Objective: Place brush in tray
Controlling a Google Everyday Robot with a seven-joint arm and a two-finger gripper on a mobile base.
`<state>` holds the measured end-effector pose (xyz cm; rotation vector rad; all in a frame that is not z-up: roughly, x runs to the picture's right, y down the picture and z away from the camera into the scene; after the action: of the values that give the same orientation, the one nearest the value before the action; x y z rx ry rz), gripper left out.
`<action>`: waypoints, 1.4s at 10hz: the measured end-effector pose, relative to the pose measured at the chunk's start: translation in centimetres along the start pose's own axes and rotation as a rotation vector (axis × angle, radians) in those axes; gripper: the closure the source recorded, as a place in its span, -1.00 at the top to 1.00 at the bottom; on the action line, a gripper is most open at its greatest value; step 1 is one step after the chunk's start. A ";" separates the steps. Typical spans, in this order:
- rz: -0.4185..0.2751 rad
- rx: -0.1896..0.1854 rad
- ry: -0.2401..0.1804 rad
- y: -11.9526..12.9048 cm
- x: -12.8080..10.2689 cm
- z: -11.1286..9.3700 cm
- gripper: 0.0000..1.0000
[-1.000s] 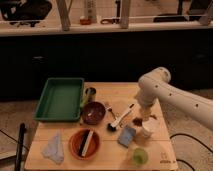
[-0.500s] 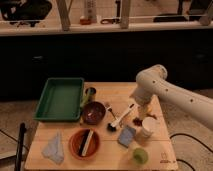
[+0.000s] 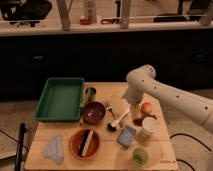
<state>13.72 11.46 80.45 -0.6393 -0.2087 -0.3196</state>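
The brush [image 3: 119,120] lies on the wooden table, its white handle running up-right and its black bristle head [image 3: 111,127] pointing down-left, right of the maroon bowl. The green tray [image 3: 44,102] sits at the table's back left with nothing in it. My gripper [image 3: 130,109] hangs from the white arm [image 3: 165,95] and is directly over the upper end of the brush handle, well clear of it. The brush still rests on the table.
A maroon bowl [image 3: 93,112] and a green can [image 3: 90,95] stand between the brush and the tray. An orange bowl [image 3: 75,145] holds a blocky scrubber [image 3: 89,141]. A blue cloth [image 3: 54,148], blue packet [image 3: 126,136], white cup [image 3: 148,127], green apple [image 3: 140,156] and orange fruit [image 3: 146,107] lie around.
The arm has swung left, and the gripper has moved from near the white cup to above the top of the brush handle. The brush and the other objects have not moved.
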 end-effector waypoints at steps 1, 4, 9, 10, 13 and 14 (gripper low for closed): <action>-0.005 -0.001 0.001 -0.4 -0.2 0.8 0.60; -0.014 -0.016 -0.004 -0.9 -0.8 3.0 0.60; 0.001 -0.040 -0.011 -1.1 -0.6 6.8 0.60; 0.010 -0.041 -0.010 -1.0 -0.2 7.4 0.60; 0.031 -0.051 -0.014 -0.8 0.6 9.0 0.25; 0.041 -0.057 -0.017 -0.6 1.0 9.6 0.04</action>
<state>13.55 16.71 88.57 -0.7021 -0.2027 -0.2814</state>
